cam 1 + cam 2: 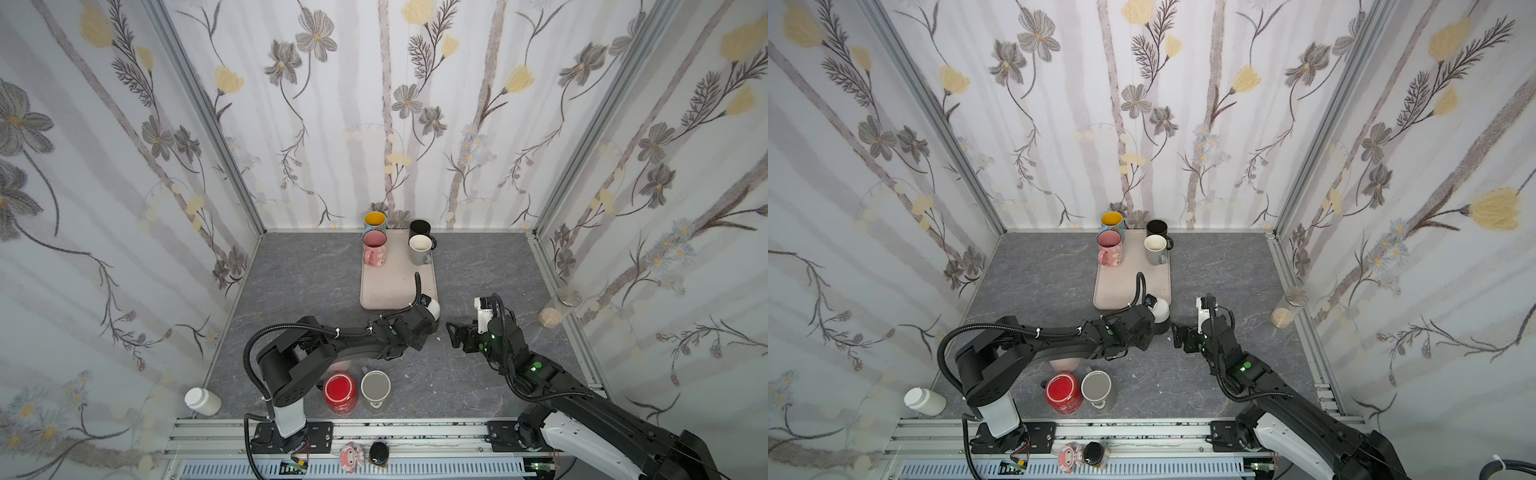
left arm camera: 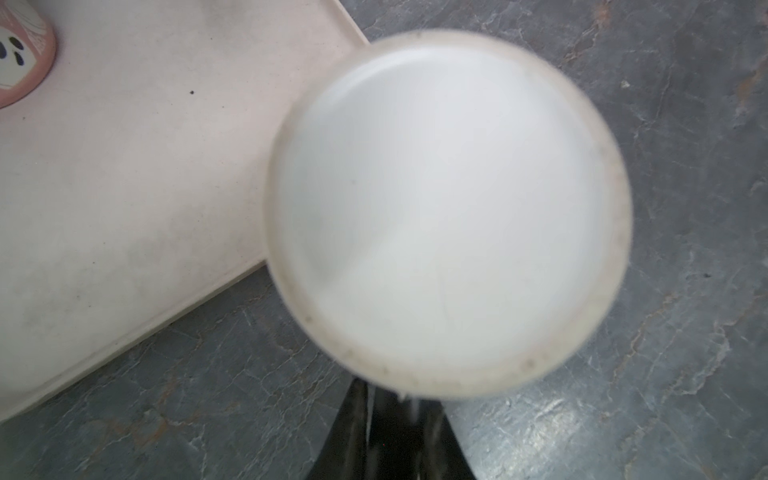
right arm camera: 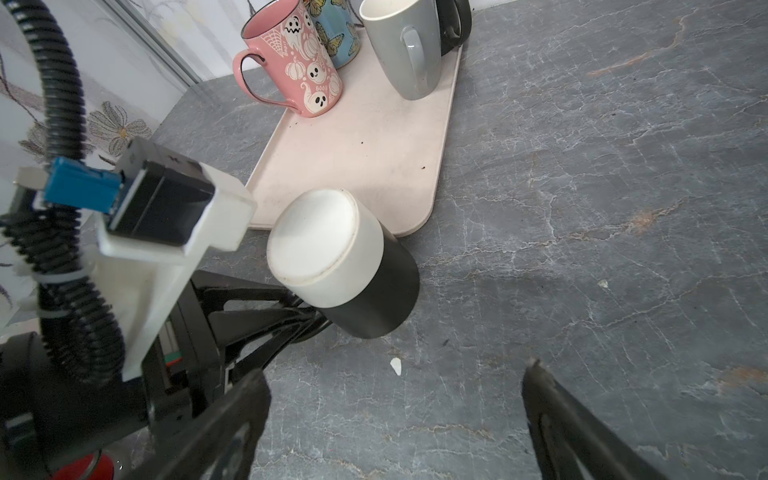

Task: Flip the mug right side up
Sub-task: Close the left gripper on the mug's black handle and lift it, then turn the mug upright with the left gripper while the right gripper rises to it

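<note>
Low over the table (image 1: pixel 291 291), the left arm (image 1: pixel 353 347) stretches from its base at the near edge toward the middle. The left claw (image 3: pixel 309 318) is clenched on the mug (image 3: pixel 332 249) at its dark lower side. Its fingers (image 2: pixel 353 432) come together there, though the mug's body hides which part they pinch. The mug is bottom up and tilted, its white base filling the left wrist view. It lies just beside the near right corner of the tray (image 1: pixel 395 291); I cannot tell whether its rim touches the table. The right arm (image 1: pixel 540 374) reaches in from the near right. The right claw (image 1: pixel 455 332) hangs released, jaws wide apart, near the mug but apart from it.

The table is grey and veined like stone, closed in on three sides by walls (image 1: pixel 374 104) papered with flowers. At the tray's far end stand four upright mugs: a pink mug (image 1: pixel 375 248), a blue mug (image 1: pixel 375 222) with a yellow inside, a black mug (image 1: pixel 419 227) and a grey mug (image 1: pixel 420 249). Near the front edge a red mug (image 1: pixel 340 392) and a grey upturned mug (image 1: pixel 375 388) stand bottom up, just beside each other. A white bottle (image 1: pixel 202 401) lies at the near left corner.

A pinkish thing (image 1: pixel 341 365) is mostly hidden under the left arm. A clear jar (image 1: pixel 550 318) by the right wall is hard to make out.
</note>
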You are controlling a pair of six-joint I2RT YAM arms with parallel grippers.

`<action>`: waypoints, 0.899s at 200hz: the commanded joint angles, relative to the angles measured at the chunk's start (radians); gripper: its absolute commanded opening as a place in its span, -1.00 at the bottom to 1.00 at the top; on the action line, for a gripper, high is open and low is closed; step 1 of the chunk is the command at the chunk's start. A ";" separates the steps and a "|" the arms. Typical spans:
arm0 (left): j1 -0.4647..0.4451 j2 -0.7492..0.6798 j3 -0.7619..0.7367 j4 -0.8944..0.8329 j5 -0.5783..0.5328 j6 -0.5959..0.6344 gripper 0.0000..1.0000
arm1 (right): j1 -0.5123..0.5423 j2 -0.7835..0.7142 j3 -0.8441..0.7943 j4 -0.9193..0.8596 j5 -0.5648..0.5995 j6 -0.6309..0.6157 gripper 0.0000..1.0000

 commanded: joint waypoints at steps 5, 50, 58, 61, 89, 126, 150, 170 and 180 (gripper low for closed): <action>0.004 -0.019 -0.023 0.065 -0.012 0.010 -0.74 | 0.000 -0.007 -0.006 0.007 -0.008 0.015 0.89; -0.009 -0.057 -0.053 0.108 -0.024 0.007 -1.00 | 0.000 -0.051 -0.030 0.059 -0.048 0.011 0.89; -0.009 -0.081 -0.067 0.125 -0.023 0.001 -1.00 | 0.001 -0.067 -0.040 0.083 -0.066 0.009 0.89; -0.009 -0.091 -0.074 0.136 -0.021 0.000 -1.00 | 0.000 -0.074 -0.044 0.091 -0.072 0.009 0.89; -0.003 -0.196 -0.130 0.222 0.026 -0.034 -1.00 | 0.000 -0.137 -0.087 0.200 -0.126 0.014 0.91; 0.044 -0.338 -0.172 0.340 0.119 -0.094 -1.00 | 0.001 -0.177 -0.155 0.413 -0.184 0.097 0.92; 0.129 -0.431 -0.227 0.481 0.249 -0.183 -1.00 | 0.005 -0.154 -0.188 0.603 -0.252 0.152 0.88; 0.149 -0.501 -0.284 0.613 0.280 -0.209 -1.00 | 0.010 -0.080 -0.179 0.731 -0.314 0.184 0.84; 0.153 -0.533 -0.317 0.689 0.278 -0.219 -1.00 | 0.014 -0.038 -0.165 0.779 -0.339 0.197 0.82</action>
